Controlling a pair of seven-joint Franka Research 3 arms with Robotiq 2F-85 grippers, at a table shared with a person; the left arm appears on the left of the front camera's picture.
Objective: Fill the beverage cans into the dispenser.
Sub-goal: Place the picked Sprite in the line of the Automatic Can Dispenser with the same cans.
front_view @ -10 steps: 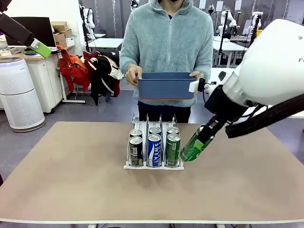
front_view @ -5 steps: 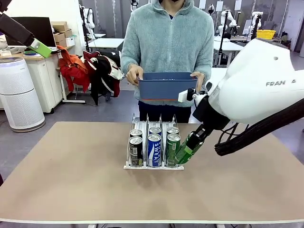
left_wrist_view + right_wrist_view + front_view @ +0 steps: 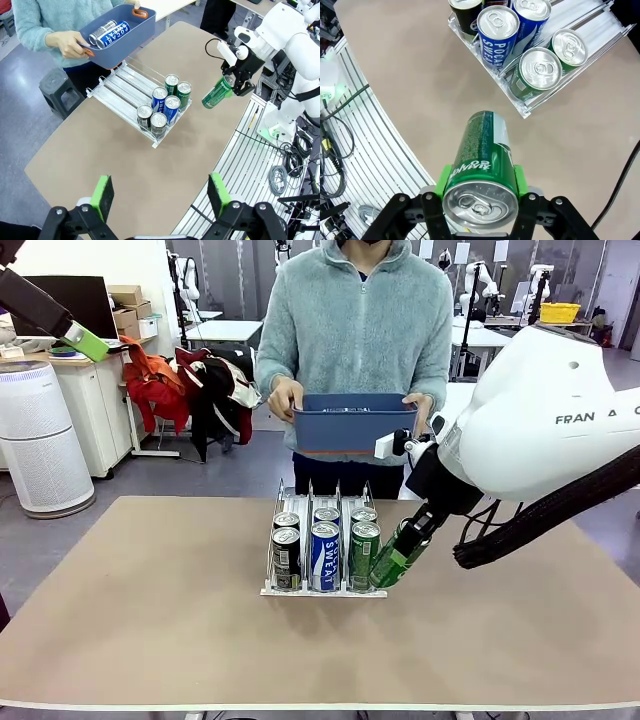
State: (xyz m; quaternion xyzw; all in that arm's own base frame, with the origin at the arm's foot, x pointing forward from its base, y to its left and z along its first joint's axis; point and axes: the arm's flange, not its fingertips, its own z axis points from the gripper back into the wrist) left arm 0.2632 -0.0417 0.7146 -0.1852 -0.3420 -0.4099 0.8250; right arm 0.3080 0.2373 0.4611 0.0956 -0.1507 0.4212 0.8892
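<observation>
Right now your right gripper is clamped on the held green can, pads on both sides just under its silver top. The can is tilted, bottom end pointing down & left toward the dispenser. It hangs over the table, just right of the rack's near right corner. The right wrist view shows a strip of table btw can & rack, so they're apart.

The dispenser sits mid-table w/ 3 lanes, 2 upright cans each, all at the near end: black cans left, blue cans middle, green cans right. In your way: the front green one in the right lane stands closest to the held can, & clear dividers rise btw the lanes. In the left wrist view the far half of each lane is white rails.

Past the far edge a person holds a blue bin w/ both hands, above & behind the rack. Two loose cans, one black & one blue, lie in it.

Your left gripper is high at far left, fingers wide apart, nothing btw them, well apart from the rack. Off-table: white air purifier far left, stool by the person.
</observation>
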